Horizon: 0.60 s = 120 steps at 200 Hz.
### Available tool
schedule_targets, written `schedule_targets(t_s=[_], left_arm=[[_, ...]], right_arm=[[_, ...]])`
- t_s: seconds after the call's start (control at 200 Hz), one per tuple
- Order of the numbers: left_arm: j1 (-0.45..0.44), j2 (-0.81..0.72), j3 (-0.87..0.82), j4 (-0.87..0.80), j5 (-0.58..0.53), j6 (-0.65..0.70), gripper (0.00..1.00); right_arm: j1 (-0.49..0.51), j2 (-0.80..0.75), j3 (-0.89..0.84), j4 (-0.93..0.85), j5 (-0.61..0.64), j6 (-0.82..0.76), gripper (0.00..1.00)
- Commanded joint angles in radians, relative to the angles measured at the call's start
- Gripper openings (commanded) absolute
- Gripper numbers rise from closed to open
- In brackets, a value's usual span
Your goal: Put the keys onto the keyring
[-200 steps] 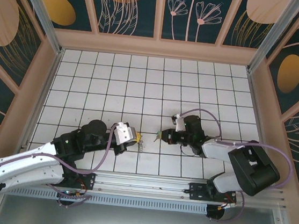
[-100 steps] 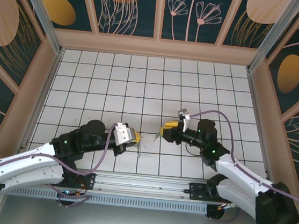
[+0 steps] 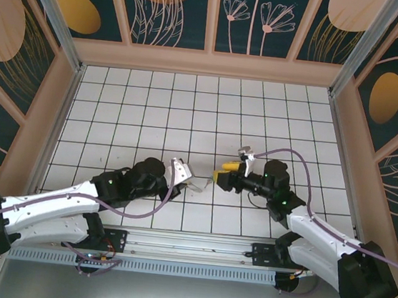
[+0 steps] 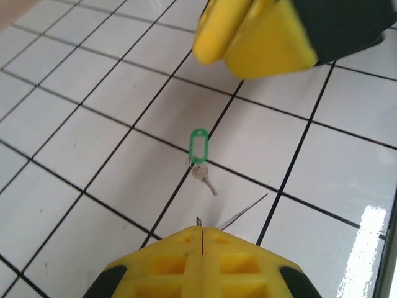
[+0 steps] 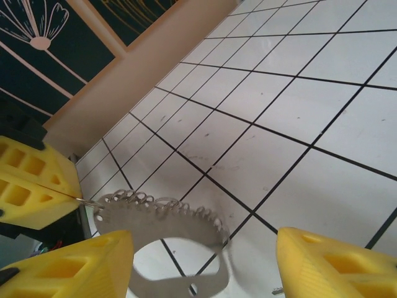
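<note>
Left gripper [image 5: 62, 194] is clamped on the silver keyring's [image 5: 167, 217] edge. Right gripper [image 5: 201, 261] faces the keyring, jaws wide. Green-tagged key [image 4: 198, 150] lies on tiled floor [image 4: 347, 167] just beyond the keyring.

Table [image 3: 189, 112]: white square tiles, dark grout lines. A tan raised rim [image 3: 209, 64] runs along the top of the overhead frame and down both sides. One small key [image 4: 200, 160] with a green tag lies flat on the tiles at the centre of the left wrist frame, across a grout line. Faint dark scuffs mark tiles mid-frame in the right wrist view.
</note>
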Motion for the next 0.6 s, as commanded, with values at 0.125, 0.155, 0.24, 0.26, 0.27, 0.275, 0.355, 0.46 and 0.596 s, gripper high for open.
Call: schedule_targets(t_s=[0.125, 0.155, 0.24, 0.26, 0.27, 0.275, 0.355, 0.46, 0.596], left_arm=[[0.068, 0.081, 0.032, -0.050, -0.129, -0.155, 0.00], [0.084, 0.089, 0.033, -0.036, -0.122, -0.161, 0.00], [0.125, 0.119, 0.043, -0.008, -0.115, -0.173, 0.00], [0.132, 0.128, 0.049, -0.006, -0.112, -0.172, 0.00], [0.134, 0.133, 0.052, -0.006, -0.110, -0.172, 0.00], [0.135, 0.134, 0.053, -0.006, -0.109, -0.171, 0.00], [0.141, 0.166, 0.063, -0.010, -0.086, -0.163, 0.00], [0.143, 0.188, 0.034, -0.027, -0.065, -0.208, 0.00], [0.142, 0.189, -0.023, -0.040, -0.042, -0.289, 0.00]], right_arm=[[-0.047, 0.036, -0.014, 0.063, -0.010, 0.015, 0.63], [-0.050, 0.042, -0.012, 0.070, -0.018, 0.016, 0.63], [-0.054, 0.059, -0.008, 0.080, -0.028, 0.012, 0.64], [-0.054, 0.061, -0.008, 0.082, -0.030, 0.010, 0.64], [-0.054, 0.063, -0.008, 0.083, -0.031, 0.009, 0.64], [-0.055, 0.064, -0.008, 0.084, -0.031, 0.009, 0.64], [-0.058, 0.076, -0.011, 0.087, -0.030, 0.003, 0.64], [-0.067, 0.086, -0.005, 0.076, -0.021, 0.000, 0.64], [-0.080, 0.120, 0.029, 0.048, -0.012, -0.012, 0.64]])
